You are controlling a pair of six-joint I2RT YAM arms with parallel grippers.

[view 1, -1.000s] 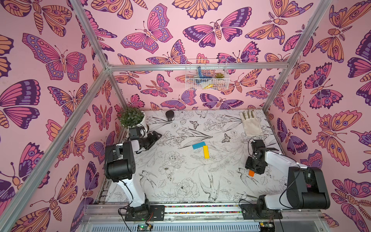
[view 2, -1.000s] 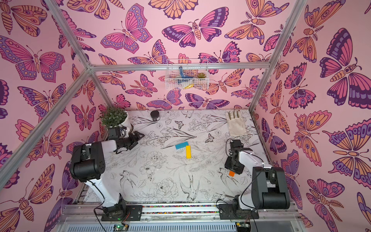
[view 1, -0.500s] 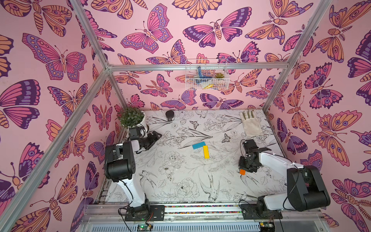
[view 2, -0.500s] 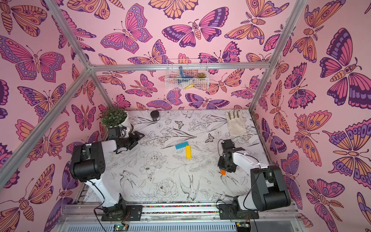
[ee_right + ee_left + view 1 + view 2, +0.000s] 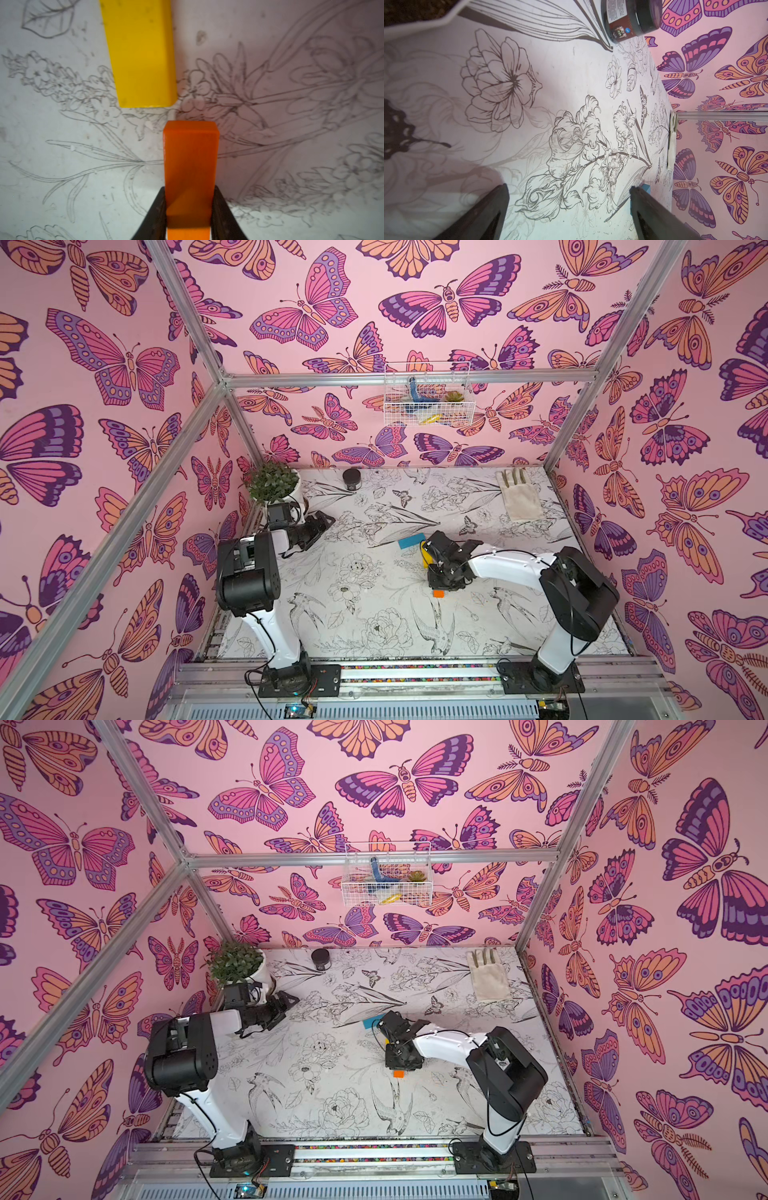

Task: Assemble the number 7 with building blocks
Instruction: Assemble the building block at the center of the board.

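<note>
I am watching the right gripper (image 5: 189,207) pinching the orange block (image 5: 190,158) by its long sides, jaws narrowed onto it, the block sticking out ahead of the fingers. Its free end is sitting just short of the near end of the yellow block (image 5: 141,54), offset to one side with a small gap between them. I cannot tell whether the orange block is touching the table (image 5: 374,635). In a top view the yellow block is mostly hiding behind the wrist, and the blue block (image 5: 411,541) is lying crosswise just beyond it. My left gripper (image 5: 569,188) is hanging wide and empty, well apart from the blocks, by the potted plant (image 5: 272,483). Along the back wall a dark jar (image 5: 351,479) and a pale glove (image 5: 519,499) are lying on the table.
</note>
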